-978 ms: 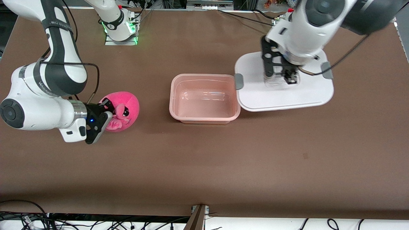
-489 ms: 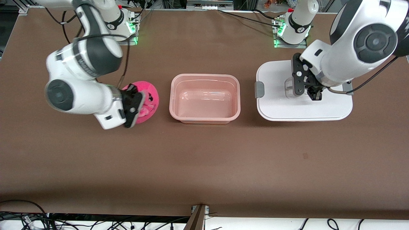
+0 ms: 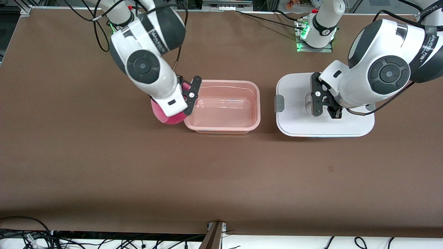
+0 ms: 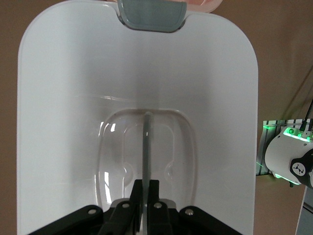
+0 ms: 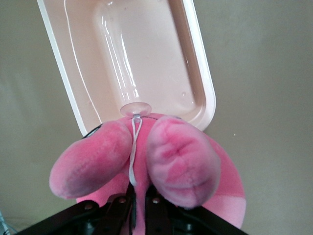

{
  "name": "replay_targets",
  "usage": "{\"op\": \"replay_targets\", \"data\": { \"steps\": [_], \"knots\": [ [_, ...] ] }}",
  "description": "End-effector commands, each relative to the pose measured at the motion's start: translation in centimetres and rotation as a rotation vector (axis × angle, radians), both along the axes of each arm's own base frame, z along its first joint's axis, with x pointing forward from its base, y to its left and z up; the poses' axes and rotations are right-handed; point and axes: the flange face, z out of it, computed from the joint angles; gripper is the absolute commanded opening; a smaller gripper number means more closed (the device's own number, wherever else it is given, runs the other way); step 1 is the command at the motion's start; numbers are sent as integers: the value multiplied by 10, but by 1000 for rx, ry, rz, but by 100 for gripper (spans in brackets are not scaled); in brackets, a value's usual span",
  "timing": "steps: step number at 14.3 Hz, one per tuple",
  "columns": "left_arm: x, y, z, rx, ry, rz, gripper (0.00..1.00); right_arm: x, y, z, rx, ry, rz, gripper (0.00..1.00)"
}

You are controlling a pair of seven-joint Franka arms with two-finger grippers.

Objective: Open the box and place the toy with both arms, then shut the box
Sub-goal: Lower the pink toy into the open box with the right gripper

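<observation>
At centre-left of the front frame, the right gripper is clamped on the hot-pink egg-shaped plush toy, hanging over the rim of the translucent pinkish plastic tub. It should centre over the tub before releasing. At right, the left gripper pinches the clear handle of the white lid, held above the brown worktop. The toy's face is hidden.

A brown bench is carrying the open box, sitting just beside the right gripper's fingers, and the white lid is held above the bench by the left gripper's fingers.
</observation>
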Motion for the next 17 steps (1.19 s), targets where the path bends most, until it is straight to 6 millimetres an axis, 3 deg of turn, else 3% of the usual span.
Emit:
{"op": "replay_targets", "data": {
  "steps": [1,7,8,9,10,12,13,17],
  "knots": [
    [1,0,6,14,-20,-18,0,-9,25,-1,-39,-59,2,0],
    [2,1,7,23,-25,-16,0,-29,76,-49,-108,-109,2,0],
    [2,3,4,28,-19,-15,0,-30,83,-56,-107,-116,-32,27],
    [1,2,4,30,-15,-16,0,-30,85,-60,-110,-125,-89,94],
    [1,1,4,30,-15,-17,0,-29,89,-57,-97,-145,-140,100],
    [1,2,4,28,-14,-16,0,-26,86,-41,-90,-170,-237,100],
    [1,1,4,30,-15,-17,0,-23,80,-21,-76,-187,-287,100],
    [0,-1,6,23,-16,-14,0,-14,46,25,-77,-209,-425,100]
  ]
}}
